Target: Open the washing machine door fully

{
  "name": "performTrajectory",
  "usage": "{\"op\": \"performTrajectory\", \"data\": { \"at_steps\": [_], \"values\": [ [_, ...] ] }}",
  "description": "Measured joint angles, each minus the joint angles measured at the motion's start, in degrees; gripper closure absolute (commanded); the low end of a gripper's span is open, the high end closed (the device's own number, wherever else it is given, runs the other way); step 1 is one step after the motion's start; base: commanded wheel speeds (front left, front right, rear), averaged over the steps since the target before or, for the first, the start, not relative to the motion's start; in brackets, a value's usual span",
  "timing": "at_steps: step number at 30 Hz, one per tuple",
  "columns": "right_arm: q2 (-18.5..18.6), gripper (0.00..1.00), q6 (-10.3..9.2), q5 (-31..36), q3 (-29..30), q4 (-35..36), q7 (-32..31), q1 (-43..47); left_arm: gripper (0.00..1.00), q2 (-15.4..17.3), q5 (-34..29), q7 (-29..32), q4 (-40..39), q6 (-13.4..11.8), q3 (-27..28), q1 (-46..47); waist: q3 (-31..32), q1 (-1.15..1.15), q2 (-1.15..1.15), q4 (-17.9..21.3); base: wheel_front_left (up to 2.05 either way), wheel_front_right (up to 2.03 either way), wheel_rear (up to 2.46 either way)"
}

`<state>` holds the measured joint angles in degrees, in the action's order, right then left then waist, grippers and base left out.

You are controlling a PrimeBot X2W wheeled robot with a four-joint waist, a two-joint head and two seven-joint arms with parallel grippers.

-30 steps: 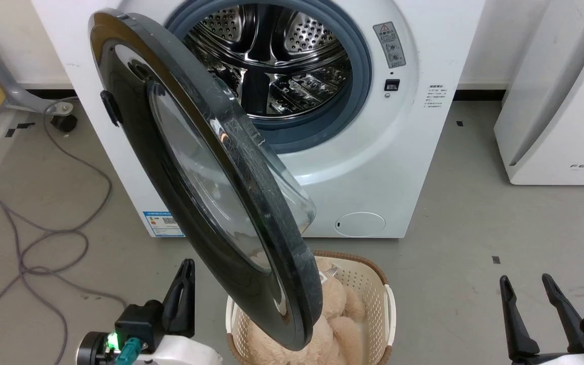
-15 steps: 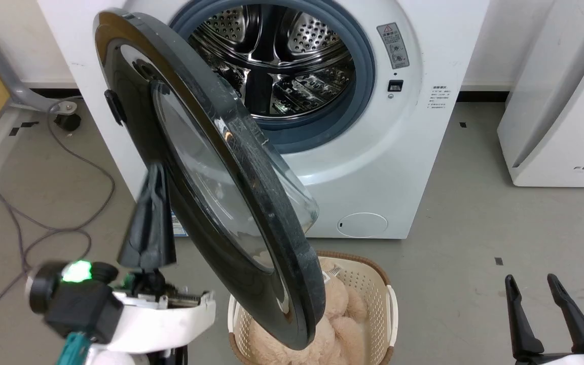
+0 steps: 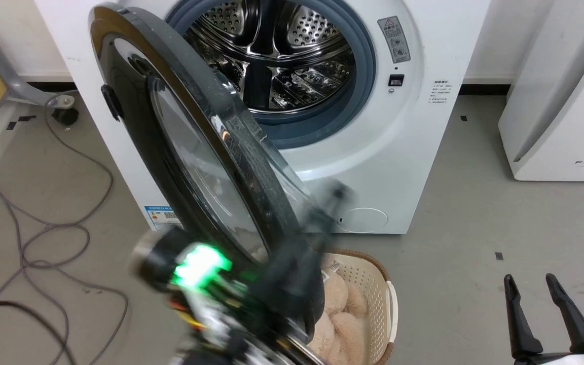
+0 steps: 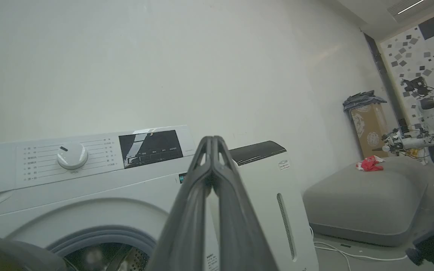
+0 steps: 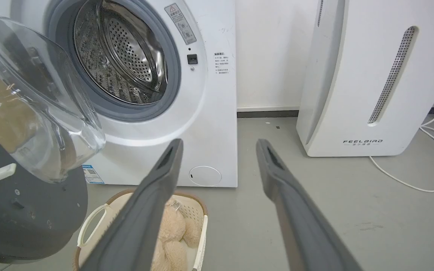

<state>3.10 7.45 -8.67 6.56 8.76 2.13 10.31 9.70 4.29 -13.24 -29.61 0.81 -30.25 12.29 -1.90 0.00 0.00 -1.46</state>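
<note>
I see left gripper (image 4: 212, 140): jaws pressed together, empty, blurred by the door (image 3: 195, 162) lower rim, contact unclear; right gripper (image 5: 219, 142): jaws wide, holding nothing.

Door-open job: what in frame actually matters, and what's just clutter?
Job:
- washing machine door, partly open
- washing machine
- left gripper, shut, blurred by the door's lower rim

Lying about:
- basket holding a plush toy
- white FEELBIRD appliance
- floor cables
- right gripper, open, away from the door
</note>
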Motion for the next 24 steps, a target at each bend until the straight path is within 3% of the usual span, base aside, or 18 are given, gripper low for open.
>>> {"op": "performTrajectory", "data": {
  "at_steps": [6, 10, 14, 17, 24],
  "values": [
    [0.0, 0.0, 0.0, -0.1, 0.1, -0.5, 0.1, 0.0, 1.0, 0.3, 2.6, 5.8, 3.8, 4.5, -11.4, -2.1, 0.0, 0.0, 0.0, 0.1, 0.0, 0.0, 0.0],
    [0.0, 0.0, 0.0, -0.5, 0.2, -0.6, 0.2, 0.0, 1.0, 2.0, 4.7, 10.3, 6.8, 5.5, -17.8, -4.4, -0.1, 0.0, 0.0, -0.1, 0.0, 0.0, 0.0],
    [0.0, 0.0, 0.0, -0.5, 0.0, -0.8, 0.2, -0.1, 1.0, 3.5, 6.0, 12.4, 11.6, 5.9, -20.6, -4.7, -0.3, 0.0, 0.0, -0.2, 0.0, 0.0, 0.0],
    [0.0, 0.0, 0.0, -0.5, -0.4, -0.9, 0.2, -0.1, 1.0, 3.2, 6.1, 12.7, 16.1, 5.2, -19.9, -4.8, -0.3, 0.0, 0.0, -0.1, 0.0, 0.0, 0.0],
    [0.0, 0.0, 0.0, -0.5, -0.6, -1.1, 0.3, -0.3, 1.0, -0.2, 6.5, 10.7, 25.1, -0.2, -14.1, -2.4, -0.5, 0.0, 0.0, 0.5, 0.0, 0.0, 0.0]
  ]
}}
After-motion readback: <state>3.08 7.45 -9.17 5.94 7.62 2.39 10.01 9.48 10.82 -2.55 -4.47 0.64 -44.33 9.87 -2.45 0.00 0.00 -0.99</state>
